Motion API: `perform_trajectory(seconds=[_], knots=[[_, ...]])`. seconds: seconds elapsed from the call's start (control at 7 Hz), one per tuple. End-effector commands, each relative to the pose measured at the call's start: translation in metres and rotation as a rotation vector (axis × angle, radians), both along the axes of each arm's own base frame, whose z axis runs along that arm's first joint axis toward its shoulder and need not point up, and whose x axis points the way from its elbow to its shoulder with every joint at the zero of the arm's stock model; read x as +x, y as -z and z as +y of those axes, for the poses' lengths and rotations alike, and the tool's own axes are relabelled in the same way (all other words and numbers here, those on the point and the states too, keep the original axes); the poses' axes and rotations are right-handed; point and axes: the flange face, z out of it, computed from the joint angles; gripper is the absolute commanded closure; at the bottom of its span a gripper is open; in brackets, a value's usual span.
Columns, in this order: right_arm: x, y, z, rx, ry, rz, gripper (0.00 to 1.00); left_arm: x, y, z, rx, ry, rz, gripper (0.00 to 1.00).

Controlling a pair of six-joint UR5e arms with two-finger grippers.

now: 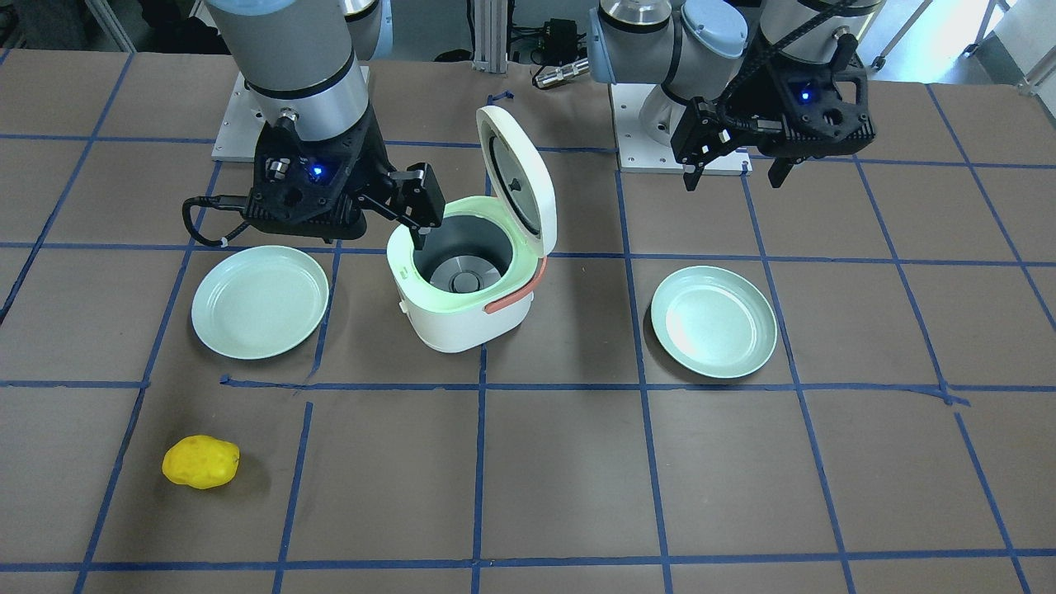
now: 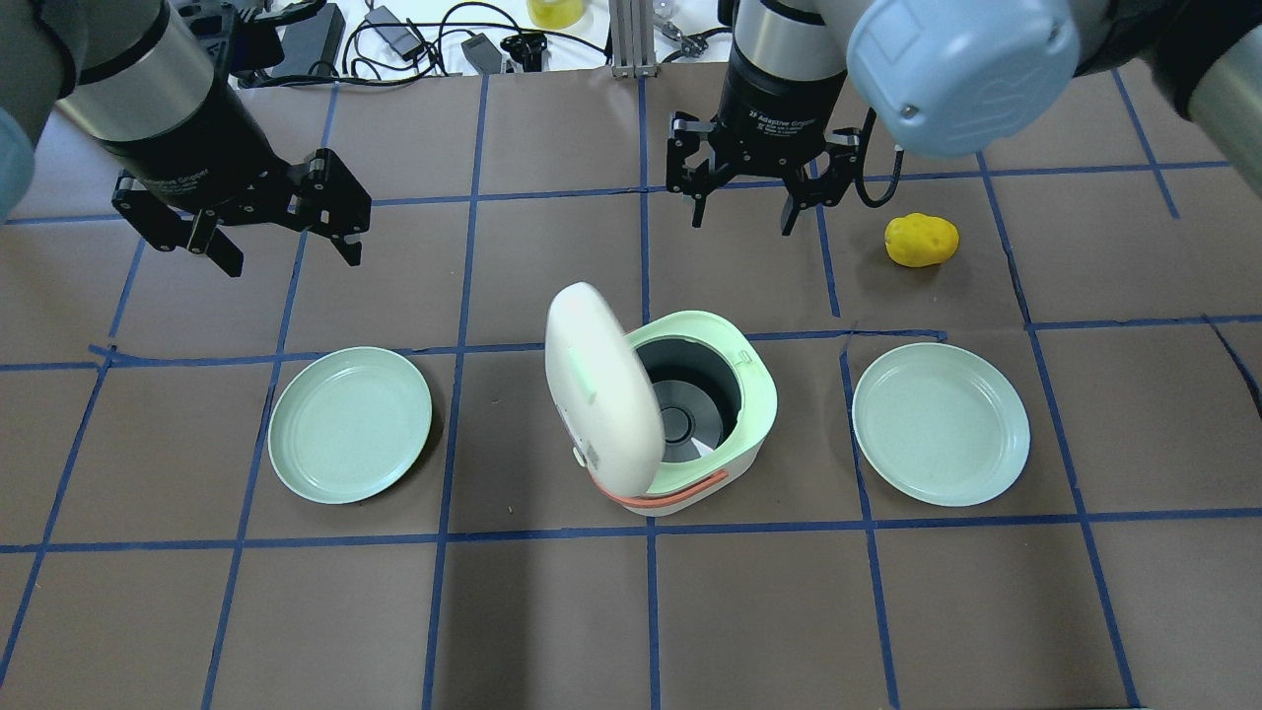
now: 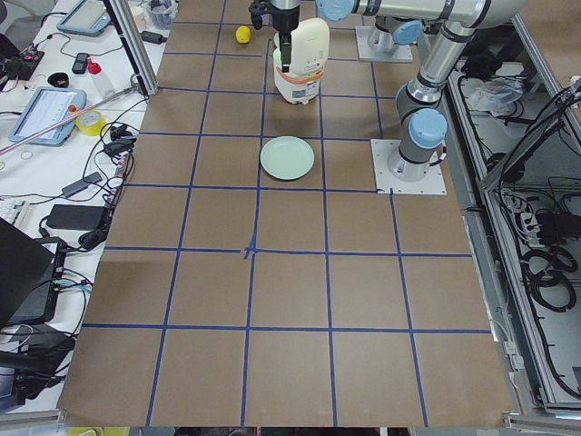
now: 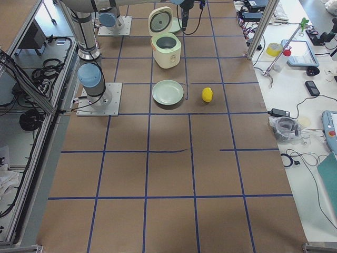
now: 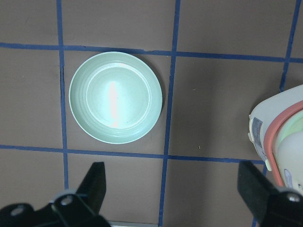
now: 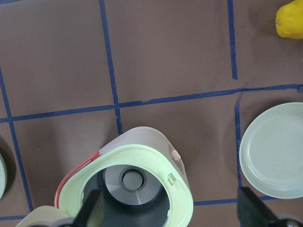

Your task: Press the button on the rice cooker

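Right gripper (image 2: pixel 742 223) is hanging empty above the brown paper-covered table (image 2: pixel 552 611), its jaws spread wide, just beyond the far side of the white plastic rice cooker with a pale green rim (image 1: pixel 458 318) and touching nothing. Left gripper (image 2: pixel 293 258) is likewise hovering wide open and empty, well to the left and above the far-left part of the table. Between two pale green round plates, one on the left (image 2: pixel 350 424) and one on the right (image 2: pixel 942 424), the cooker is sitting at mid-table, its white domed lid (image 2: pixel 601 390) standing upright on its hinge and exposing the grey inner pot. The open lid is suggesting that the release has already been tripped. A small white tab (image 6: pixel 175 154) is projecting from the body wall under the rim at the far-right corner, and is probably the button, though it is too small to be sure. A yellow lumpy fruit-shaped object (image 2: pixel 922 240) is lying far right, well apart from the cooker. The cooker is appearing light, rigid and smooth, so it is likely to slide on the paper under a sideways push. Any press is calling for one fingertip set squarely on the tab, with the raised lid left untouched.
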Motion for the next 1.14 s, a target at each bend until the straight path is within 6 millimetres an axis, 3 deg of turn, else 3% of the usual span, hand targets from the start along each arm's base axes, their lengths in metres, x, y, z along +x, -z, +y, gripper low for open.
perform_trajectory(seconds=[0.0,0.43,0.71,1.0], knots=[[-0.030,-0.006,-0.011,-0.025,-0.066,0.025,0.00,0.000,0.000,0.000,0.000,0.000,0.000,0.00],[-0.093,-0.008,-0.027,-0.029,-0.083,0.060,0.00,0.000,0.000,0.000,0.000,0.000,0.000,0.00],[-0.117,-0.006,-0.033,-0.022,-0.096,0.100,0.00,0.000,0.000,0.000,0.000,0.000,0.000,0.00],[-0.123,-0.007,-0.033,-0.021,-0.093,0.103,0.00,0.000,0.000,0.000,0.000,0.000,0.000,0.00]])
